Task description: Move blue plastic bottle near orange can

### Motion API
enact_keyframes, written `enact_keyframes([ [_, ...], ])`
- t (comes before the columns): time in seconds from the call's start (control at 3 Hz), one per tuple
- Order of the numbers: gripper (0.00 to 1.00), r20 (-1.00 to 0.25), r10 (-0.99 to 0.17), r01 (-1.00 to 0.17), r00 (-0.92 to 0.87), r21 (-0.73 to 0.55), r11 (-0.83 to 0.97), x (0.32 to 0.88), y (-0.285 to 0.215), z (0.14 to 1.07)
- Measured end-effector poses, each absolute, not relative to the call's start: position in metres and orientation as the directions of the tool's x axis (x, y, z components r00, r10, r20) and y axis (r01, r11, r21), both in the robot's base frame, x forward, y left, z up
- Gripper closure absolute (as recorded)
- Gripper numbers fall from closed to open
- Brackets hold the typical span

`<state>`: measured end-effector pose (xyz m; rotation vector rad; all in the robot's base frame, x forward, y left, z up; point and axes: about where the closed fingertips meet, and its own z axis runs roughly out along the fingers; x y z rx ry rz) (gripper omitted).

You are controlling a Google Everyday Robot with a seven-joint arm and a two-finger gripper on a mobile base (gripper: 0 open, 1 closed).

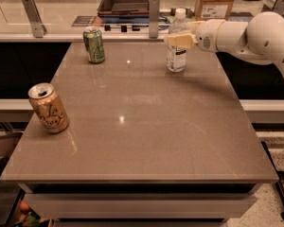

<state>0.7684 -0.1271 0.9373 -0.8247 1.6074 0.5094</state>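
Tool (180, 40) at shoulder of blue plastic bottle (176, 59), clamp state cannot tell; orange can (48, 109) well apart, front-left of bottle.

The white-capped blue plastic bottle (176, 58) is standing upright at the table's (146, 141) far right, the gripper (179, 40) sitting at its upper body. The orange can (48, 108) is standing near the left edge.

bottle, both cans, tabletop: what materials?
Clear water bottle with white cap: see-through plastic, glossy. Orange-gold can and green can: likely aluminium, silver tops. Grey-brown tabletop: smooth laminate or stone, unclear; mirrors lights. Cream gripper sits at the bottle's upper part.
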Motion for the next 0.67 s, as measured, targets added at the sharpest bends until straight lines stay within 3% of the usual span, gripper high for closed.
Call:
enact_keyframes([
  [0.67,0.87,-0.972,-0.23,-0.754,-0.051,-0.114,0.647,0.7691,-0.121,0.9356],
])
